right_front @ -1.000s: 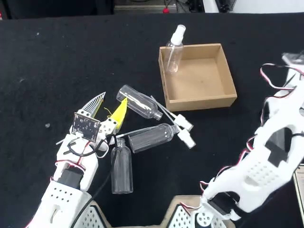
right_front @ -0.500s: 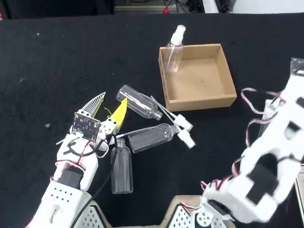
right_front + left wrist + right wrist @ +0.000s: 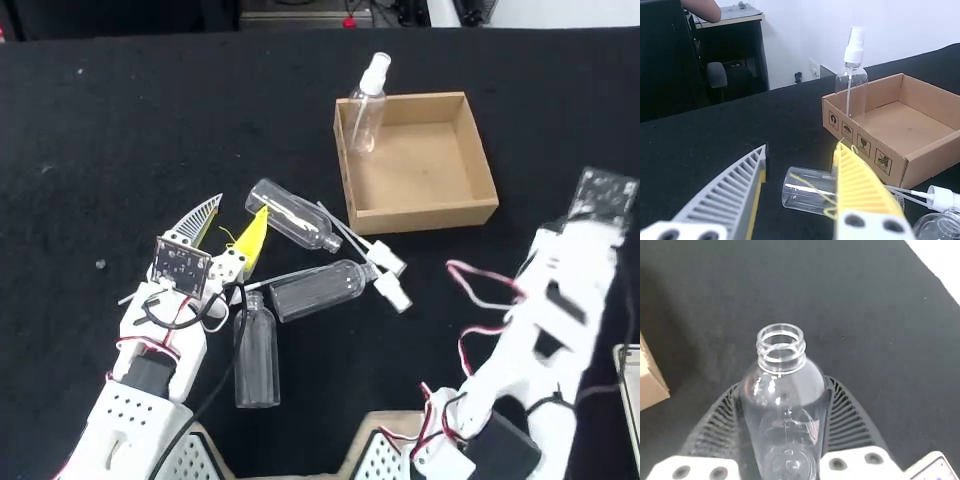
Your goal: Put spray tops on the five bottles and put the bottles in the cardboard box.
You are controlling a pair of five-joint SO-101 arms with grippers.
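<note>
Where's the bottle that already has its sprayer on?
The capped bottle stands upright inside the cardboard box, in its far left corner in the high view.

Five bottles are being counted: one spray-topped bottle (image 3: 365,110), three uncapped bottles (image 3: 293,215) (image 3: 318,290) (image 3: 256,358) and one held bottle (image 3: 782,365). Also being counted are at least three loose spray tops (image 3: 388,262) (image 3: 395,293), one cardboard box (image 3: 470,215) and two claws, the left claw (image 3: 240,205) and the right claw (image 3: 785,387).

Glossy clear plastic bottle (image 3: 782,390), matt brown cardboard box (image 3: 420,215), matt black cloth tabletop (image 3: 120,120).
</note>
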